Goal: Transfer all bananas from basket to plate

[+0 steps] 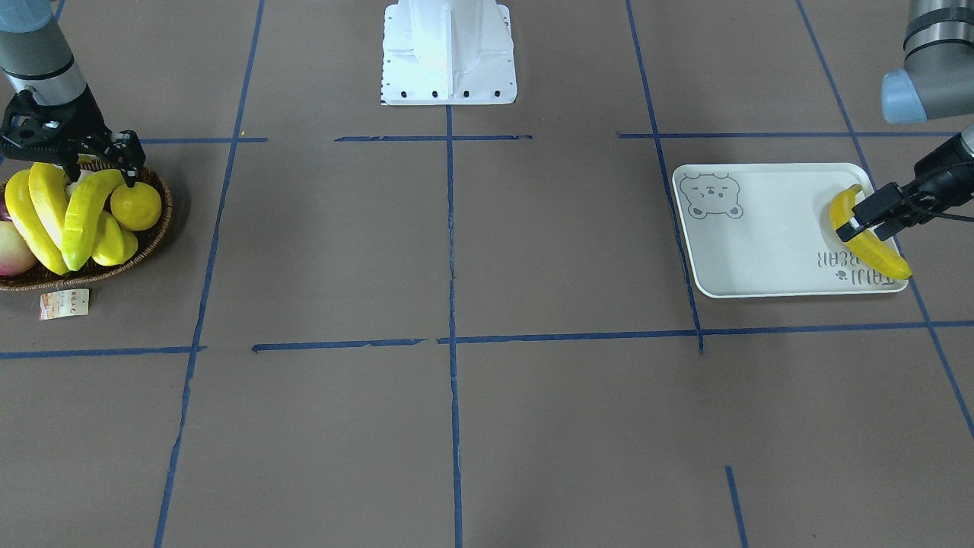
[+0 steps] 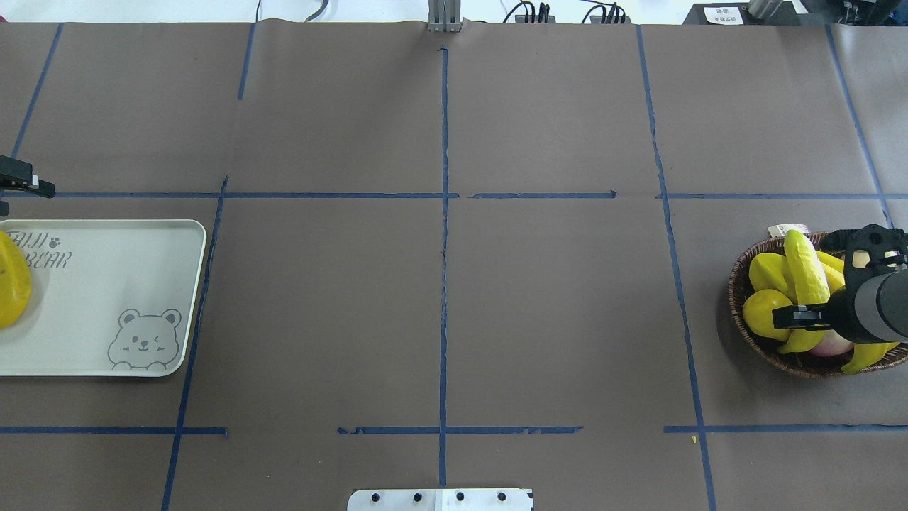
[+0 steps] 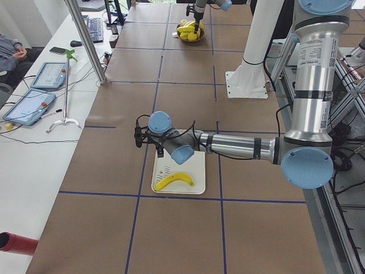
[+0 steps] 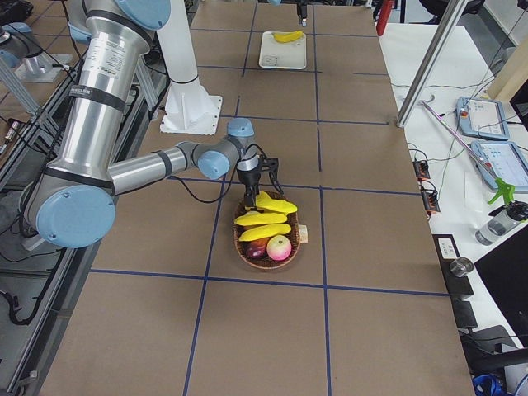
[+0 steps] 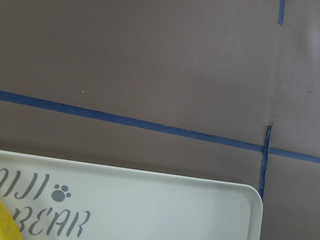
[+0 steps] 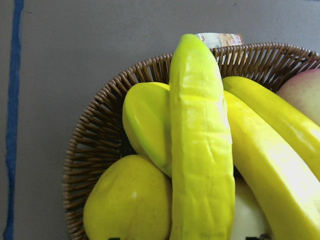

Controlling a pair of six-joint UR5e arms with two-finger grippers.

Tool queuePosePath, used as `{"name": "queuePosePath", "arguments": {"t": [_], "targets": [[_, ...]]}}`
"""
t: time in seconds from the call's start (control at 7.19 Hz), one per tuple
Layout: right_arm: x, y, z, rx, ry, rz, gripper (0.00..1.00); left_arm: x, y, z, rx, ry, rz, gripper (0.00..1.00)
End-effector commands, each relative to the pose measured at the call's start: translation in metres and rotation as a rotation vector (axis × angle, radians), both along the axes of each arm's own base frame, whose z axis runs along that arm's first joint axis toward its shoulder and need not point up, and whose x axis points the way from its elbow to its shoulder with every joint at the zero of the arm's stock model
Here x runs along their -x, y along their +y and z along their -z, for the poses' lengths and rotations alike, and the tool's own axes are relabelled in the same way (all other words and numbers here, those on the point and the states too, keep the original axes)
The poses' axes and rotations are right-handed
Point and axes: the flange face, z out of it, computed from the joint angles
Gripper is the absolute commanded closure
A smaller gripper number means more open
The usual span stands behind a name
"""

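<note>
One orange-yellow banana (image 1: 867,243) lies on the white bear plate (image 1: 768,228), by the lettering at its outer end. My left gripper (image 1: 864,215) is open above it, holding nothing. In the left wrist view only the plate's corner (image 5: 150,205) and a sliver of banana (image 5: 6,225) show. Three bananas remain in the wicker basket (image 1: 156,228): a greenish one (image 1: 82,217) on top and two yellow ones (image 1: 34,217). My right gripper (image 2: 830,280) hangs open just over the basket, jaws spread either side of the greenish banana (image 6: 200,150).
The basket also holds a round lemon (image 1: 137,205), a ridged starfruit (image 6: 145,125) and a pinkish apple (image 1: 11,255). A paper tag (image 1: 65,303) lies beside the basket. The robot's white base (image 1: 449,53) stands at the table's middle back. Blue tape lines cross the brown table.
</note>
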Motion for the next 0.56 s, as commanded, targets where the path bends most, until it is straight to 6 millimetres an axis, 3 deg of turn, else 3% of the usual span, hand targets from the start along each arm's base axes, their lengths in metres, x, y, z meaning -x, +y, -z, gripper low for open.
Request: {"name": "queuePosePath", "arguments": {"t": [0.0, 0.28, 0.42], "targets": [[0.0005, -0.0003, -0.0068, 0.006, 0.011, 0.003, 0.28, 0.0, 0.0, 0.0, 0.0, 0.0, 0.0, 0.0], [0.0007, -0.0003, -0.0084, 0.009, 0.013, 0.004, 0.44, 0.0004, 0.0012, -0.0016, 0.003, -0.001, 0.0, 0.0], [0.0012, -0.0005, -0.0078, 0.009, 0.011, 0.005, 0.61, 0.0007, 0.0019, 0.0001, -0.001, 0.0, 0.0, 0.0]]}}
